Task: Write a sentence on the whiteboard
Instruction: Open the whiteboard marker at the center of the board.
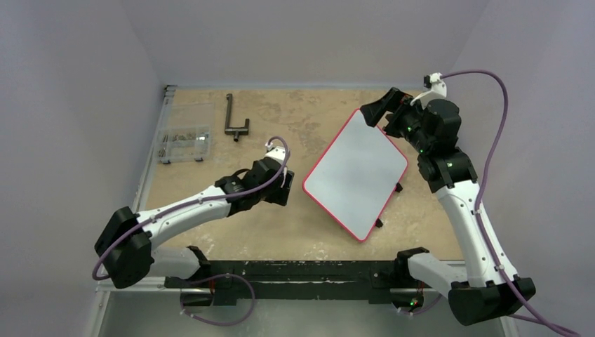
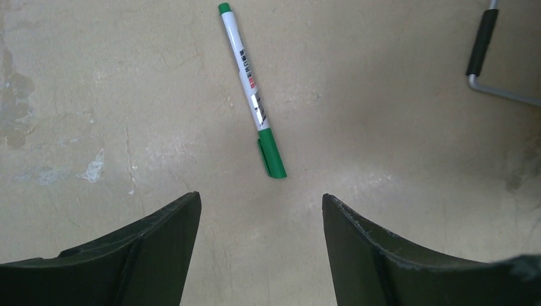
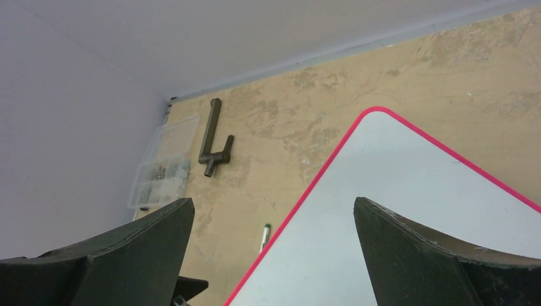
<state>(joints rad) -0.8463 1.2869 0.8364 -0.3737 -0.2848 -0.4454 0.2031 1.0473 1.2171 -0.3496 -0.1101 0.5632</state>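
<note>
Hovering left of the whiteboard (image 1: 358, 172) w/ fingers spread & empty, left gripper (image 2: 260, 197) (nearer arm) has the marker (image 2: 252, 89) just ahead, long axis pointing approx away from it.

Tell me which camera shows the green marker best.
Left wrist: the marker lies whole on the table, cap on, just ahead of the open left gripper. The right wrist view shows only a small, distant bit of it beside the whiteboard. In the top view I cannot find it.
</note>
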